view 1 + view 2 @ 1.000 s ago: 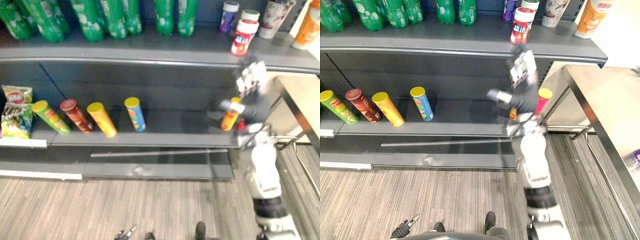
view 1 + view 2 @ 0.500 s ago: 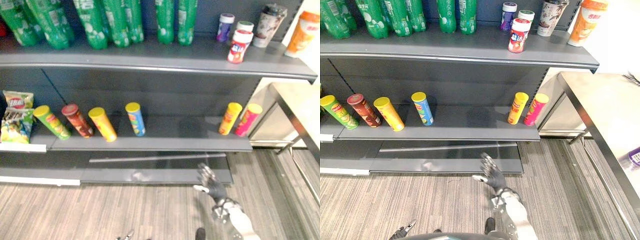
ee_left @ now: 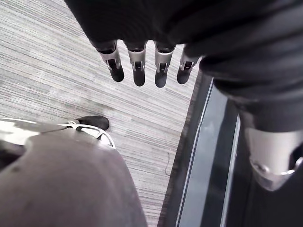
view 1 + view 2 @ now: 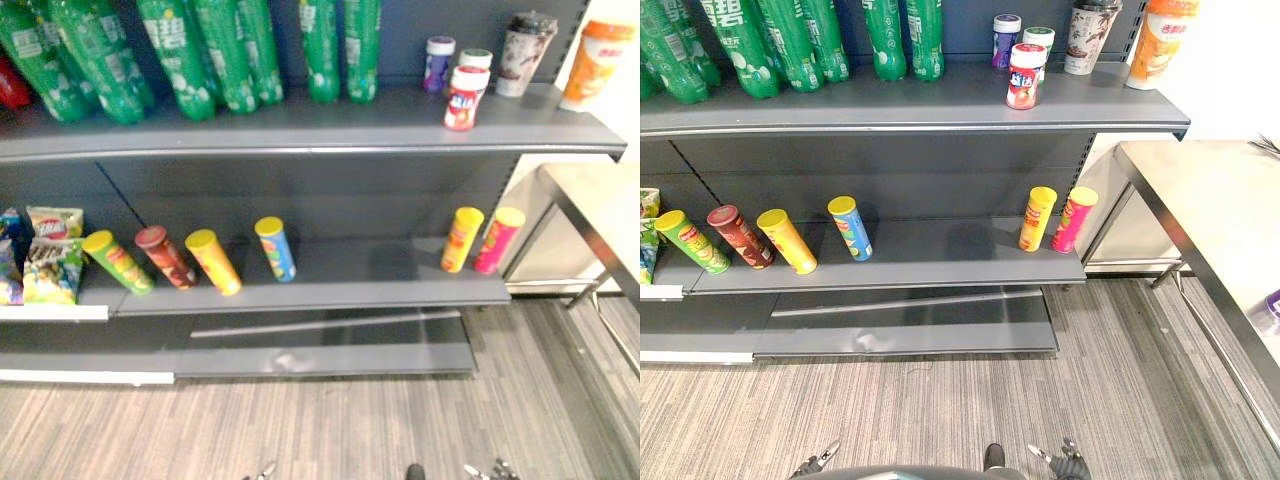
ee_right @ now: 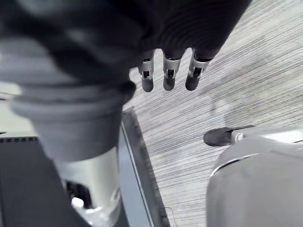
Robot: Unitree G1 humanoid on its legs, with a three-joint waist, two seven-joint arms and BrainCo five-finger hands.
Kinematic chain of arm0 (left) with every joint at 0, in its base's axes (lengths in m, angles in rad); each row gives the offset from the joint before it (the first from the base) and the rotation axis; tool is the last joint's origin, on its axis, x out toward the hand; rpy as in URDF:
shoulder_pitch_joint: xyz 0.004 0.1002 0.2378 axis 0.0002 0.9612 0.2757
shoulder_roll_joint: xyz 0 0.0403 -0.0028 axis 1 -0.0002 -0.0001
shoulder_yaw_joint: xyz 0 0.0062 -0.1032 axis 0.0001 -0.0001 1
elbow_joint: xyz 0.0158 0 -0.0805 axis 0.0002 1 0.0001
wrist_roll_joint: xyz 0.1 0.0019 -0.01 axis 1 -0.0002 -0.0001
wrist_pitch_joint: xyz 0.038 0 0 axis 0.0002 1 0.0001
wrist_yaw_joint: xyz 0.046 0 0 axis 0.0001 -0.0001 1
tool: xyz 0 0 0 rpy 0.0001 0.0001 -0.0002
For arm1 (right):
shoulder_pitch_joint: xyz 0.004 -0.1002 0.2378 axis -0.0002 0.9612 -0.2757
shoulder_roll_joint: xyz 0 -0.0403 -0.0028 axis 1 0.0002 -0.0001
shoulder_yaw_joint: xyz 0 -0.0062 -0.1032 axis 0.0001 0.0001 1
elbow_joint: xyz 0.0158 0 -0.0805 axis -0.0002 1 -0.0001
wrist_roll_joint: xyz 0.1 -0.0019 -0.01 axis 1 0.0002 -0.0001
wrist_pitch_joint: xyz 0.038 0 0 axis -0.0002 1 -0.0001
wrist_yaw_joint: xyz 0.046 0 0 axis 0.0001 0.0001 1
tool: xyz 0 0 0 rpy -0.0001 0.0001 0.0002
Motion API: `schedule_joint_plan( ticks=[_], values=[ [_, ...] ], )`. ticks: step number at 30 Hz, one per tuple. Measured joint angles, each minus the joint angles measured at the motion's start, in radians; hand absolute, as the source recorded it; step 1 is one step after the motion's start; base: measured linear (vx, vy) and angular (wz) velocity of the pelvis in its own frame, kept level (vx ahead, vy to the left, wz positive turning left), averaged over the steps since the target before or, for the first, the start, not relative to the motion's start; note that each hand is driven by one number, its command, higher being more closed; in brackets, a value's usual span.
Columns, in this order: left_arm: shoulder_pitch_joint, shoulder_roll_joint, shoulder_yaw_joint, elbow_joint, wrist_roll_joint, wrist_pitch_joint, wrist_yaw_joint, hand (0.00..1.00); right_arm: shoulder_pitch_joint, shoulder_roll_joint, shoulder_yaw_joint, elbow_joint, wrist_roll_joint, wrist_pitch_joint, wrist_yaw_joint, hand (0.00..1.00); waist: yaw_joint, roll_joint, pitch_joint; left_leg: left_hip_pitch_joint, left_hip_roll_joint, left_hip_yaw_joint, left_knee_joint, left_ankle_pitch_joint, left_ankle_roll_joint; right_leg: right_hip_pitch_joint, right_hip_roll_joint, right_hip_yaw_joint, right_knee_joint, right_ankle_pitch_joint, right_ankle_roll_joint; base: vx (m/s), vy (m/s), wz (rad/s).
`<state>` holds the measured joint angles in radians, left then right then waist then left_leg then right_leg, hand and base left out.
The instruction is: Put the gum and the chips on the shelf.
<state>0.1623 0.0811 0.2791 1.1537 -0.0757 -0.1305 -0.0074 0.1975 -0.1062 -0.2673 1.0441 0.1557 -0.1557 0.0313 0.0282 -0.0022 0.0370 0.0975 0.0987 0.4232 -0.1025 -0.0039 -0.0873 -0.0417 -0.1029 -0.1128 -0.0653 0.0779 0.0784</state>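
Right hand [image 4: 1069,466] down from shelf [image 4: 940,258], fingers [image 5: 170,78] straight over floor [image 5: 236,71].

Straight-fingered right hand [image 5: 169,75] over floor [image 5: 258,78]

light: bright, from above | shadow: beneath upper shelf [image 4: 940,100] | sheen: table [image 4: 1200,200]

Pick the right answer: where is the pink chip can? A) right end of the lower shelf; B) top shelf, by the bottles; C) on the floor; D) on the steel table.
A: the pink chip can stands beside a yellow can at the right end of the lower shelf.
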Motion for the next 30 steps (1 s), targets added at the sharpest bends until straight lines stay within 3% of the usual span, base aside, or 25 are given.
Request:
schedule_joint_plan(
  ticks=[11,15,20,21,22,24,26,28,30],
  values=[
    [-0.002,0.0,-0.004,0.02,-0.042,-0.014,0.0,0.0,-0.02,0.024,-0.11,0.075,-0.003,0.013,-0.021,0.0,-0.008,-0.003,0.011,0.01,-0.018,0.0,0.016,-0.018,0.024,0.006,-0.026,0.005,0.019,-0.011,0.019,-0.01,0.0,0.0],
    [-0.039,0.006,-0.01,0.019,-0.079,-0.015,0.0,0.0,-0.03,0.049,-0.168,0.062,0.0,0.012,-0.033,0.0,-0.029,-0.003,0.075,-0.088,0.037,0.001,0.326,-0.173,0.039,-0.063,-0.048,0.021,0.218,-0.089,0.034,-0.02,0.011,-0.04],
    [-0.053,-0.003,-0.015,-0.014,-0.077,-0.018,-0.006,0.0,-0.02,0.092,-0.197,-0.03,0.002,0.014,-0.038,0.0,-0.051,0.021,0.129,-0.175,0.154,0.147,0.587,-0.339,0.065,-0.149,-0.011,0.109,0.237,-0.083,0.064,-0.14,0.149,-0.92],
    [-0.058,-0.008,-0.006,-0.016,-0.078,-0.019,-0.008,0.0,-0.016,0.1,-0.196,-0.056,0.006,0.014,-0.038,0.0,-0.051,0.04,0.138,-0.169,0.181,0.204,0.595,-0.349,0.084,-0.162,-0.03,0.036,0.233,-0.092,0.037,-0.13,0.206,-1.38],
    [-0.059,-0.008,-0.003,-0.022,-0.078,-0.02,-0.009,0.0,-0.016,0.1,-0.196,-0.059,0.009,0.014,-0.038,0.0,-0.05,0.036,0.143,-0.163,0.193,0.234,0.594,-0.351,0.089,-0.173,-0.041,-0.01,0.25,-0.096,0.029,-0.06,0.189,-1.47],
    [-0.072,0.0,0.0,-0.038,-0.079,-0.024,-0.01,0.0,-0.025,0.107,-0.187,-0.059,0.011,0.015,-0.047,0.0,-0.047,0.029,0.164,-0.138,0.242,0.349,0.59,-0.345,0.087,-0.181,-0.105,-0.24,0.374,-0.135,-0.031,0.0,0.15,-1.44],
    [-0.077,0.012,-0.019,-0.038,-0.08,-0.023,-0.014,0.0,-0.028,0.097,-0.155,-0.04,0.01,0.016,-0.049,0.0,-0.035,0.015,0.164,-0.099,0.242,0.435,0.56,-0.321,0.072,-0.154,-0.166,-0.328,0.437,-0.146,-0.048,0.11,0.073,-1.35],
    [-0.097,0.024,-0.068,-0.041,-0.086,-0.025,-0.025,0.0,-0.047,0.08,-0.134,-0.005,0.009,0.018,-0.05,0.0,-0.035,0.009,0.162,-0.091,0.239,0.49,0.539,-0.303,0.064,-0.105,-0.197,-0.352,0.431,-0.143,-0.045,0.11,-0.024,-1.01],
    [-0.114,0.035,-0.089,-0.04,-0.12,-0.025,-0.039,0.0,-0.068,0.063,-0.111,0.024,0.009,0.021,-0.053,0.0,-0.046,-0.006,0.157,-0.091,0.238,0.535,0.522,-0.272,0.049,-0.047,-0.176,-0.36,0.306,-0.128,-0.007,0.07,-0.15,-0.77]
  ],
)
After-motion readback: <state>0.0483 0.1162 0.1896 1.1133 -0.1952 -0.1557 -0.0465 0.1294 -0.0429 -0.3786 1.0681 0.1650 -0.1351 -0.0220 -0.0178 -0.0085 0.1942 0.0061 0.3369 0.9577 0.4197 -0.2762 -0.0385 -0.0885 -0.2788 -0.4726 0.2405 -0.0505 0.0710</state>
